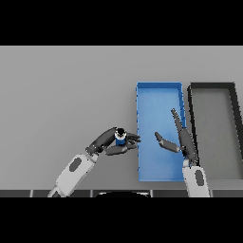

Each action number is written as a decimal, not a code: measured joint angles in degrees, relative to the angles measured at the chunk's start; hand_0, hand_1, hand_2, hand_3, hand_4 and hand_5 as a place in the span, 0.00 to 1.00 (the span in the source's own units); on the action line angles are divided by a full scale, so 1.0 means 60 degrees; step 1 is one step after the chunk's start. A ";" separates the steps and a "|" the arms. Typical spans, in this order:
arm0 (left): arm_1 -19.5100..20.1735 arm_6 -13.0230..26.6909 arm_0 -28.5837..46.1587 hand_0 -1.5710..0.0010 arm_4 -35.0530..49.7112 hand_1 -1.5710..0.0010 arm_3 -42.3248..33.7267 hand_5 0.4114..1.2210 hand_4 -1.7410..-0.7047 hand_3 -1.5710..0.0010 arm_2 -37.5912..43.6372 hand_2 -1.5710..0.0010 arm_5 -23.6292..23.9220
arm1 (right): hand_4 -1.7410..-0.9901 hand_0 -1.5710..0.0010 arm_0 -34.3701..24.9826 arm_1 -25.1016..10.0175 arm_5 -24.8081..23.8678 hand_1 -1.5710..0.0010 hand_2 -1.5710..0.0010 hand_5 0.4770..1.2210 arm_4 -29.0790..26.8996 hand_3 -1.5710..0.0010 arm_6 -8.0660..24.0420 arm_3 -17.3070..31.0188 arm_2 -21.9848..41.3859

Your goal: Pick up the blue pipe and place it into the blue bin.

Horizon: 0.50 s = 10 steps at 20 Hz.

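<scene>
Left of frame centre, the left hand (110, 142) clasps the short blue cylindrical pipe (120, 137) beside the rectangular blue bin (158, 88). The right hand (182, 140) hovers over it, fingers spread. A dark grey rectangular tray (212, 86) sits right.

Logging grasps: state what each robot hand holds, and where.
Left robot hand grips the blue pipe around its sides, beside the blue bin. Right robot hand holds nothing.

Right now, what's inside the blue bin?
Nothing rests in the blue bin; its visible floor is bare. The open right hand hovers over its right side, hiding some floor. The blue pipe is outside, at the left edge, in the left hand.
</scene>
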 measured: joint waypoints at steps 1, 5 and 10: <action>-0.0052 0.0028 0.0068 0.00 -0.0099 0.00 -0.0009 1.00 0.26 0.00 -0.0053 0.00 -0.0025 | 0.82 1.00 -0.0027 -0.0024 0.0005 1.00 1.00 0.14 0.0001 1.00 0.0005 0.0022 -0.0014; -0.0223 0.0279 0.0030 0.00 -0.0159 0.00 -0.0080 1.00 0.26 0.00 0.0082 0.00 -0.0119 | 0.73 1.00 -0.0110 -0.0114 0.0071 1.00 1.00 0.13 -0.0105 1.00 0.0014 0.0121 -0.0119; -0.0210 -0.0115 0.0186 0.00 -0.0440 0.00 -0.0049 1.00 0.26 0.00 0.0234 0.00 -0.0314 | 0.75 1.00 -0.0353 -0.0092 0.0903 0.99 0.98 0.15 -0.1511 1.00 -0.1034 -0.0317 -0.0369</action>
